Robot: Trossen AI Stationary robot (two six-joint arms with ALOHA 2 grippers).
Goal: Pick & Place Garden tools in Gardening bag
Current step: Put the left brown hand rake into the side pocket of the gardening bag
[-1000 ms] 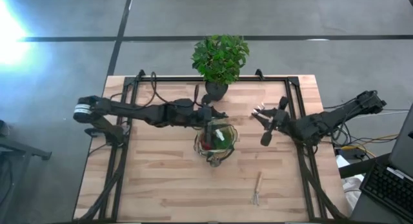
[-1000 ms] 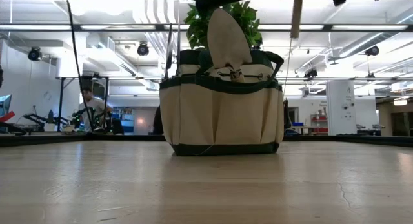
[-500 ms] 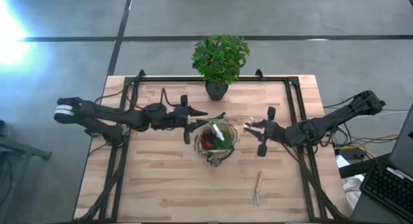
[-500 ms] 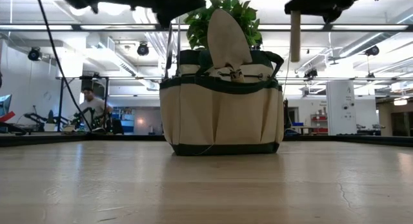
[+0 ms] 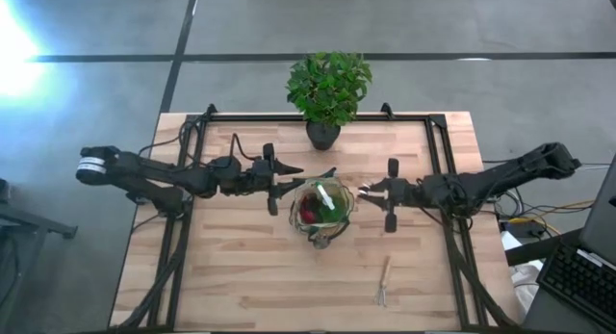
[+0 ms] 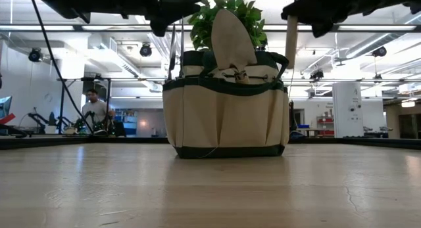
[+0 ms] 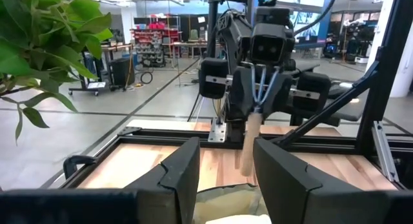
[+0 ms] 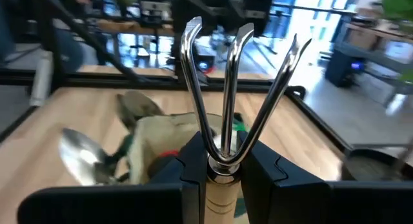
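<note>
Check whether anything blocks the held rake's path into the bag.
Nothing visible does. The right pincer holds the rake just beside the bag; the left pincer hovers near the mouth's opposite edge.

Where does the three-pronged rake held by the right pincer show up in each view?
High view: rake, prongs toward the gardening bag, in the right pincer, right of the bag.
Low view: only its wooden handle hanging at upper right, above the bag.
Left wrist view: handle hanging from the facing arm, centre.
Right wrist view: prongs fill the centre.
Shared landmark: the bag.
</note>
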